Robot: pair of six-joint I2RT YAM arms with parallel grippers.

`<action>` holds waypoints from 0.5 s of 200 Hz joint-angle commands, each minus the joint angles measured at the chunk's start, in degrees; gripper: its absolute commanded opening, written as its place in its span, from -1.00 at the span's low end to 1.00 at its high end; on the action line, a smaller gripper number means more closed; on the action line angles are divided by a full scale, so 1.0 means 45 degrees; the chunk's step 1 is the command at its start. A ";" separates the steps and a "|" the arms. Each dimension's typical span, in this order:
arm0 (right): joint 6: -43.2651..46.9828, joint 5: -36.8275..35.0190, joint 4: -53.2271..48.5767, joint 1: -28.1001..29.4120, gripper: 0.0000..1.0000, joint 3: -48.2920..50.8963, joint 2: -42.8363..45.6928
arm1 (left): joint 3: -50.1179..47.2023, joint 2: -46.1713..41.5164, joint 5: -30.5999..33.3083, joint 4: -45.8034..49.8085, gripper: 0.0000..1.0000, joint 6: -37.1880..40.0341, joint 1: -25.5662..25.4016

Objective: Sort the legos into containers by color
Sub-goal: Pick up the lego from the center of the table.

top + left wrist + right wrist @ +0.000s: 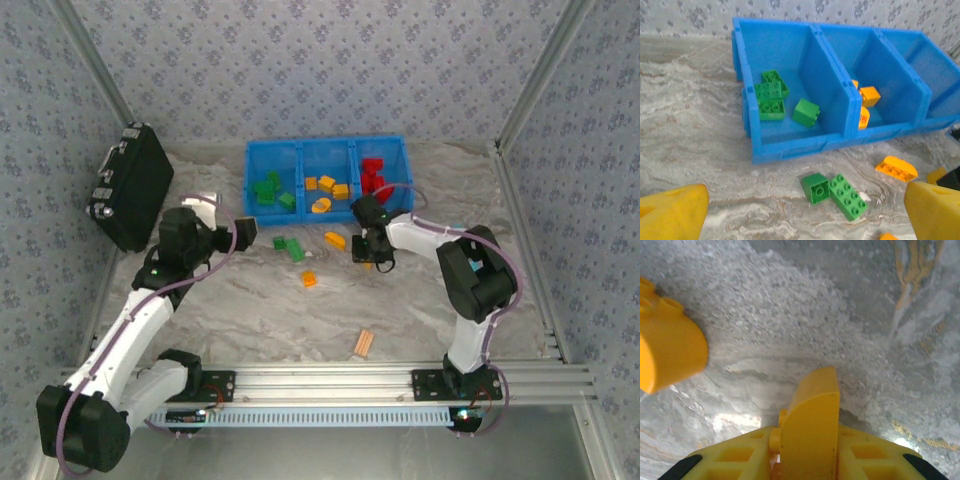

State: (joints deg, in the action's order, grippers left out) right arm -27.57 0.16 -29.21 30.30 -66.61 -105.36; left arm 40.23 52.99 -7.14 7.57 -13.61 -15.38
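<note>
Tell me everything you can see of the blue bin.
The blue bin is one bright, glossy plastic tray, split by two divider walls into three oblong open-topped compartments side by side. It sits flat on the marbled table near the papered back wall. The left compartment holds green bricks, the middle orange-yellow bricks, the right red bricks. Two loose green bricks lie on the table before its front wall, not touching it.
</note>
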 commanded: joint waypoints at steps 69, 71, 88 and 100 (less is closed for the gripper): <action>0.0647 -0.0898 -0.2122 0.0597 -0.42 -0.2369 0.0503 | -0.0771 0.1512 0.0122 0.0156 0.82 -0.1187 -0.0792; 0.0685 -0.0911 -0.2161 0.0606 -0.42 -0.2420 0.0543 | -0.0750 0.1585 0.0190 0.0154 0.81 -0.1193 -0.0814; 0.0915 -0.1041 -0.2493 0.0614 -0.44 -0.3044 0.0679 | -0.0509 0.2111 0.0296 0.0310 0.77 -0.1108 -0.1133; 0.1100 -0.1129 -0.2684 0.0611 -0.44 -0.3552 0.0645 | -0.0341 0.2423 0.0316 0.0387 0.76 -0.1134 -0.1335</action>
State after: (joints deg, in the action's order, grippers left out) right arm -24.97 -2.44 -37.06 33.08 -77.49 -104.90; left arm 36.27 62.00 -6.42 9.19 -17.78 -19.86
